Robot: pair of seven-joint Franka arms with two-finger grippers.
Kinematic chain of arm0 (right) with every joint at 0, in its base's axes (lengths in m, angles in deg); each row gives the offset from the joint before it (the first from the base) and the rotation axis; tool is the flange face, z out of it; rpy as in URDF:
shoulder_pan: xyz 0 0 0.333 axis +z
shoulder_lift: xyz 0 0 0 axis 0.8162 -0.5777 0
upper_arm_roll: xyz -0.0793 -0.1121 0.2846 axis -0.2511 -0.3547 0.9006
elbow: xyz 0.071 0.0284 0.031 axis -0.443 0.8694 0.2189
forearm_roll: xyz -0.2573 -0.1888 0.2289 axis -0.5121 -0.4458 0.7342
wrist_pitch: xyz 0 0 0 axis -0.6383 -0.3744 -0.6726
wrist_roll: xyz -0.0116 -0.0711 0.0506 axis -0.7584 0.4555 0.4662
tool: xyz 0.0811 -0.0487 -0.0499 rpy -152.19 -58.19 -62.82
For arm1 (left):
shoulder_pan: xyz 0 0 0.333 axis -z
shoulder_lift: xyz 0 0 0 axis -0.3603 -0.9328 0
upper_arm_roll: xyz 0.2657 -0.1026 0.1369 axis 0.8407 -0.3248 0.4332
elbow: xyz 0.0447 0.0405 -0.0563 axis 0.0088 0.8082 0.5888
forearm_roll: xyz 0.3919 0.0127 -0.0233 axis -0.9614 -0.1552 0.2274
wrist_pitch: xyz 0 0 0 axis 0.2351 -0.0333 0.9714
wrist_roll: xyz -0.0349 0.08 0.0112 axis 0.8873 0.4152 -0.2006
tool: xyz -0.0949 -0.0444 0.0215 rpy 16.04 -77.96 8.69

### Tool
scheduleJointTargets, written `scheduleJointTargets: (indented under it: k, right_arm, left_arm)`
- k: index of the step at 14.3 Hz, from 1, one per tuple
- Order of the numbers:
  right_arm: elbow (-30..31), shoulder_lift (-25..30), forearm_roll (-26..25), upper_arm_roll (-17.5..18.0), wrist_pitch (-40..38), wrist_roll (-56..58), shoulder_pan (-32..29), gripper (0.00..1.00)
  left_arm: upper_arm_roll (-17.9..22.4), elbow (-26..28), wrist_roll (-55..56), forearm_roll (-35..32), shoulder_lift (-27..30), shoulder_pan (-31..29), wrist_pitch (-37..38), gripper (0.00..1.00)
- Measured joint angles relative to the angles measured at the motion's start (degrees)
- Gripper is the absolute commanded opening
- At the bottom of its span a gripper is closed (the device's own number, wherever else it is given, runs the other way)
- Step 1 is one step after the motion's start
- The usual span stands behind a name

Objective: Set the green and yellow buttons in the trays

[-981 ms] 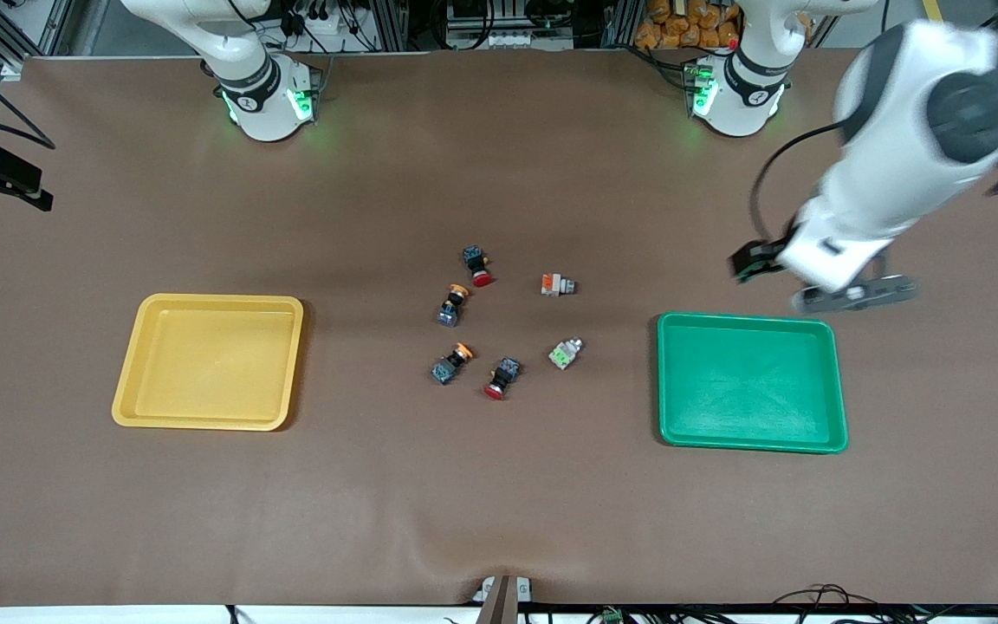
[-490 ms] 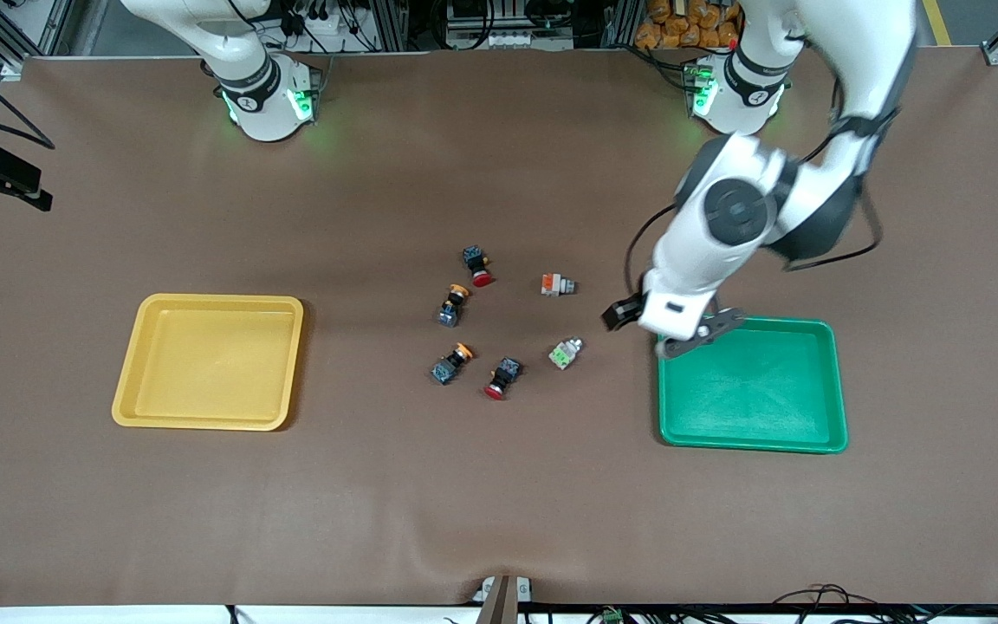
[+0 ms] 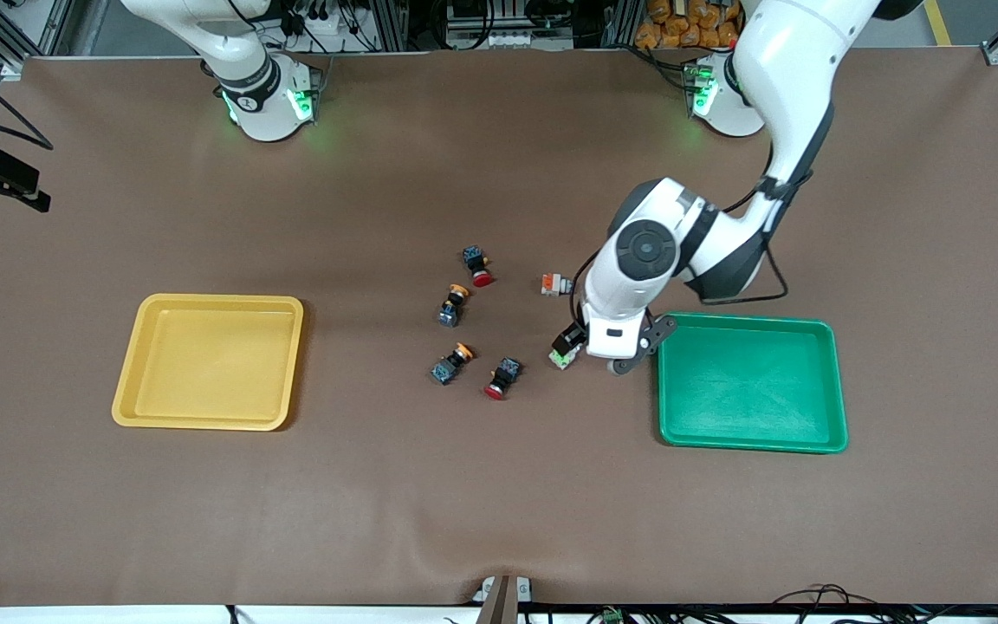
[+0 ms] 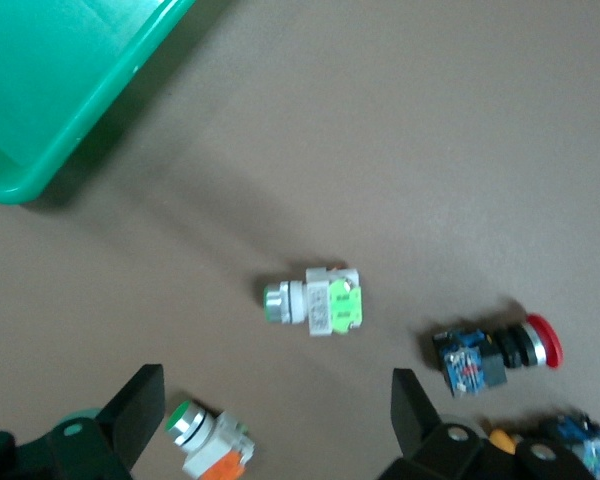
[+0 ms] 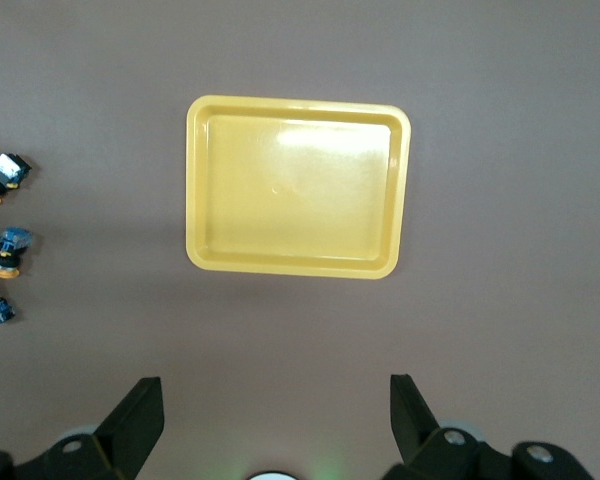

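Observation:
Two yellow-capped buttons [image 3: 453, 305] [image 3: 450, 362] lie at mid-table. Beside them, toward the left arm's end, are a grey button with an orange block [image 3: 555, 283] and a grey button with a green block [image 3: 561, 357]. My left gripper [image 3: 610, 351] hangs open and empty well above the table, between the green-block button and the green tray [image 3: 750, 381]. In the left wrist view the left gripper [image 4: 275, 400] spans the orange-block button [image 4: 210, 440], with the green-block button [image 4: 315, 300] ahead. The yellow tray [image 3: 209, 361] is empty. My right gripper [image 5: 275, 410] waits open, high above the yellow tray [image 5: 295, 190].
Two red-capped black switches [image 3: 477, 264] [image 3: 501, 377] lie among the buttons. The brown mat [image 3: 499, 503] covers the table. The arm bases [image 3: 265, 95] [image 3: 729, 95] stand along the edge farthest from the camera.
My left arm has swung in from outside the green tray's end, across the tray's corner, and come down beside the green-block button. The buttons, the trays and the right arm are unchanged.

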Motion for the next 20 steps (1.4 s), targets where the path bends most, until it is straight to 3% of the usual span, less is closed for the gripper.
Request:
scheduleJointTargets:
  k: [5,10,13,18,20]
  right_arm:
    - [0.06,-6.54,0.0,0.05,3.65,0.0,0.0,1.0]
    - [0.0,-12.05,0.0,-0.12,3.86,0.0,-0.84,1.0]
    - [-0.52,-12.54,0.51,0.39,3.99,-0.03,-0.48,1.0]
    - [-1.0,-12.55,8.68,0.88,3.77,-10.34,0.32,1.0]
    - [-1.0,-12.55,10.17,1.02,3.83,-17.64,2.12,1.0]
  left_arm:
    - [0.04,-0.33,5.04,-2.1,-6.32,0.8,-6.54,1.0]
    - [0.19,-0.77,5.16,-3.46,-7.97,1.47,-6.78,1.0]
    - [0.3,-0.81,5.38,-4.57,-9.36,1.69,-9.69,1.0]
    - [0.9,-0.88,5.38,-4.62,-10.98,1.75,-11.57,1.0]
    - [1.26,-0.9,5.38,-4.62,-11.26,1.75,-11.65,0.55]
